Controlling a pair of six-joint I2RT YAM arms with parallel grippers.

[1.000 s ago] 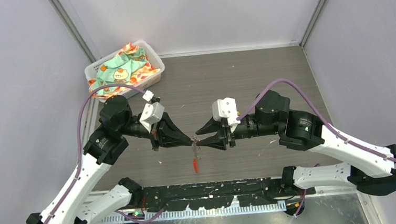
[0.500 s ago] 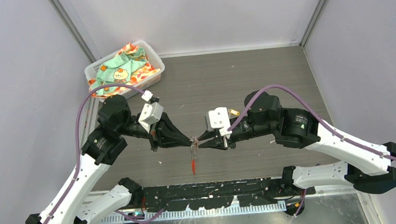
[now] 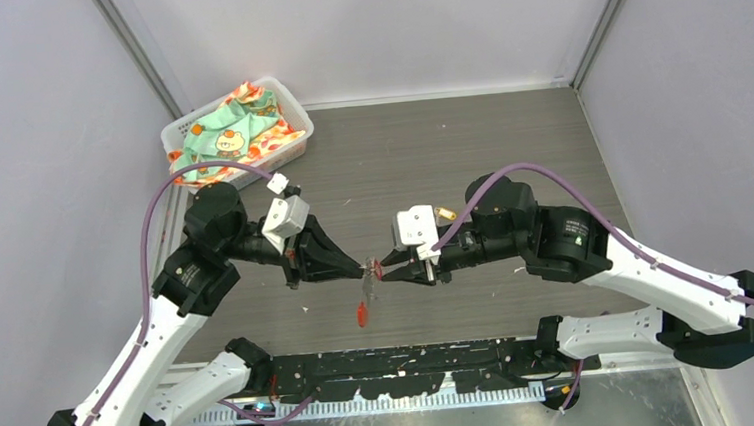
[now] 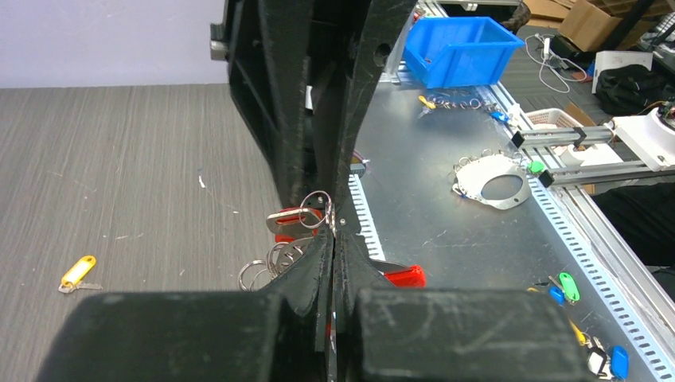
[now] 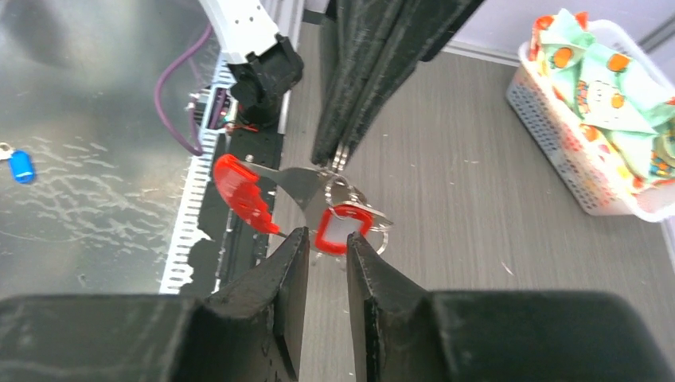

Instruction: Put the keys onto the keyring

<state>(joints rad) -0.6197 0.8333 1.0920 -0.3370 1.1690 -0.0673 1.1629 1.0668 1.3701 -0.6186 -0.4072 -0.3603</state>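
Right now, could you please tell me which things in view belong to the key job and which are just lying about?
In the job: keyring, red-tagged key, yellow-tagged key on the table.
Lying about: basket of cloths, blue bin, spare tagged keys.

left arm [image 3: 156,334] and right arm [image 3: 658,274] angled inward, wrists level, left gripper [image 3: 361,267] pinched tight, right gripper [image 3: 382,270] fingers narrowly apart, the 2 tips almost touching

Robotics laboratory test cell: grey partition walls [image 3: 390,22] on aluminium corner posts [image 3: 136,49] enclose a grey wood-grain table [image 3: 468,136]; alongside, a sheet-metal bench [image 4: 446,223] carries a blue plastic parts bin [image 4: 458,49], with cardboard boxes [image 4: 593,20] beyond.
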